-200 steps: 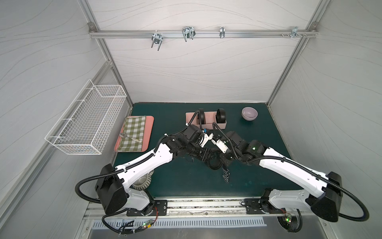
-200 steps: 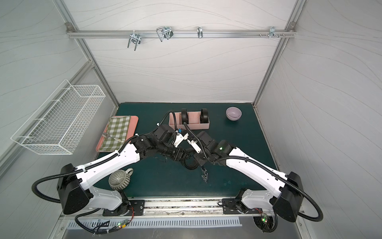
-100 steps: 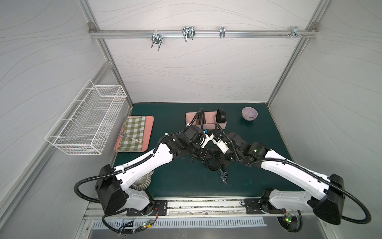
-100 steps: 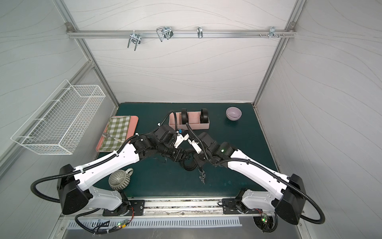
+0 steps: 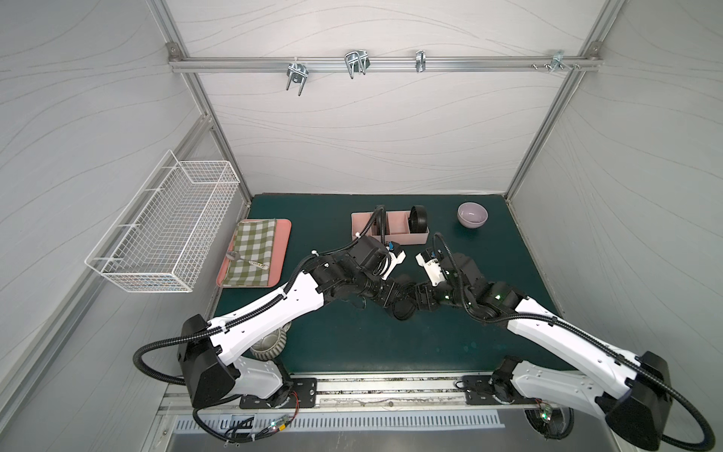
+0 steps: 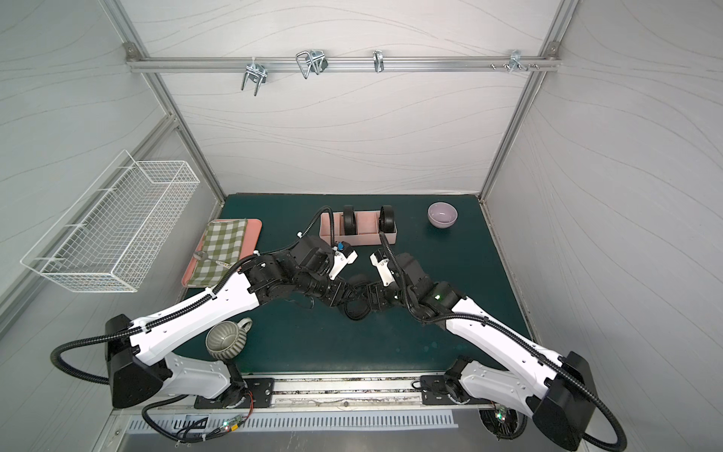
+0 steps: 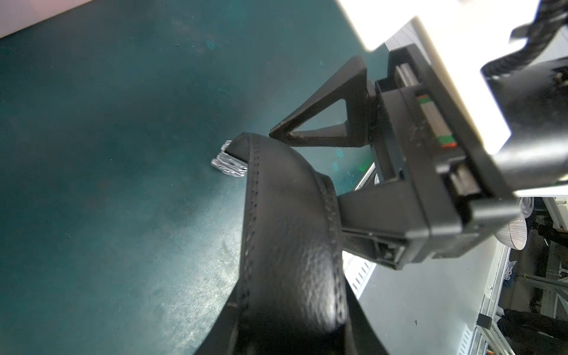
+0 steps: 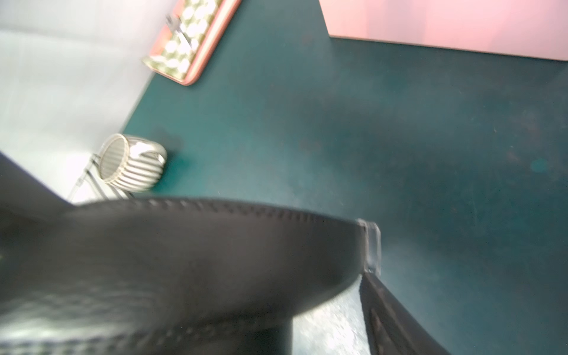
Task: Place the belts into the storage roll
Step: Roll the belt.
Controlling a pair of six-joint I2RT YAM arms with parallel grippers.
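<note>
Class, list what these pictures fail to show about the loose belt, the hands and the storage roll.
Loose belt: in both top views the left hand and right hand cover most of it.
Right wrist view: blurred; the belt fills the foreground, hiding what the right hand touches.
Storage roll: cut off by the right wrist view's edge; contents unseen there.
Spoon's handle print: too small in top views.

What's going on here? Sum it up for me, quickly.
The robot is partway through packing belts. Mid-table, the left gripper holds the third belt, loosely coiled. The right gripper sits right beside it with its jaws open. Two coiled belts already stand in the storage roll behind them.
</note>
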